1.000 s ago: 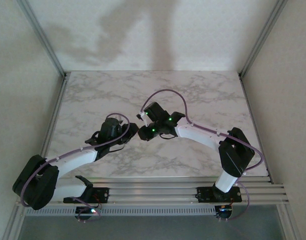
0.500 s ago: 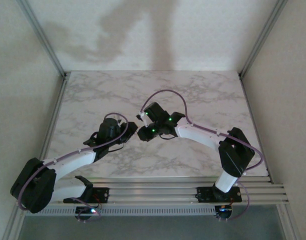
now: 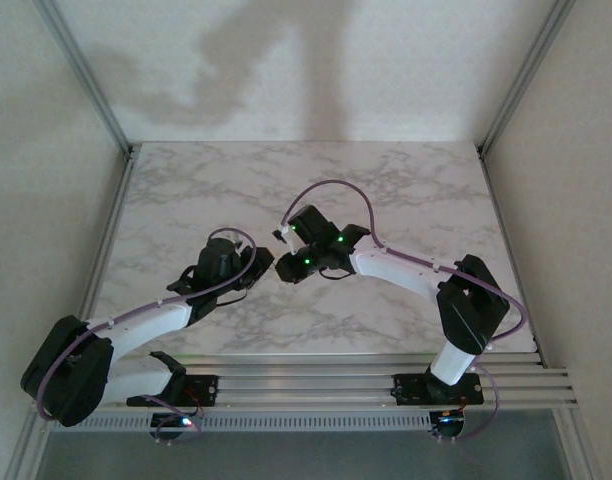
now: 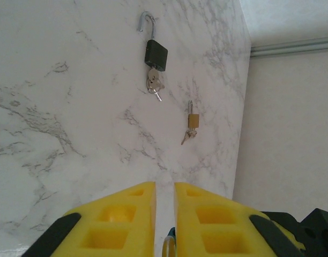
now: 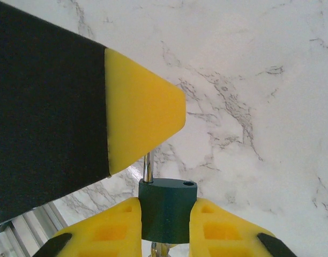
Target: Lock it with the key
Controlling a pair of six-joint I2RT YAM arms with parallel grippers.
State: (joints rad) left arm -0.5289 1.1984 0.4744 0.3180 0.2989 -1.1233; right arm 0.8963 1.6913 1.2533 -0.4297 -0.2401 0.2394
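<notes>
A dark green padlock [image 5: 166, 211] is clamped by its body between the fingers of my right gripper [image 5: 165, 202]. Its steel shackle [image 5: 147, 167] stands up out of one hole, and the other hole is empty. A key [image 5: 158, 249] hangs under the body, mostly hidden. The top of the shackle runs behind a yellow finger [image 5: 145, 120] of my left gripper. In the left wrist view, the left gripper [image 4: 164, 184] has its fingers close together with the shackle loop [image 4: 168, 247] low between them. Whether they press it I cannot tell. Both grippers meet mid-table [image 3: 274, 267].
Further along the marble table [image 4: 57, 107], a black padlock [image 4: 155, 54] lies with its shackle open and keys attached. A small brass padlock [image 4: 193, 120] with keys lies near the table's edge, beside the white side wall [image 4: 287, 134].
The left arm has shifted slightly away from the right gripper. The right arm holds still with the green padlock.
</notes>
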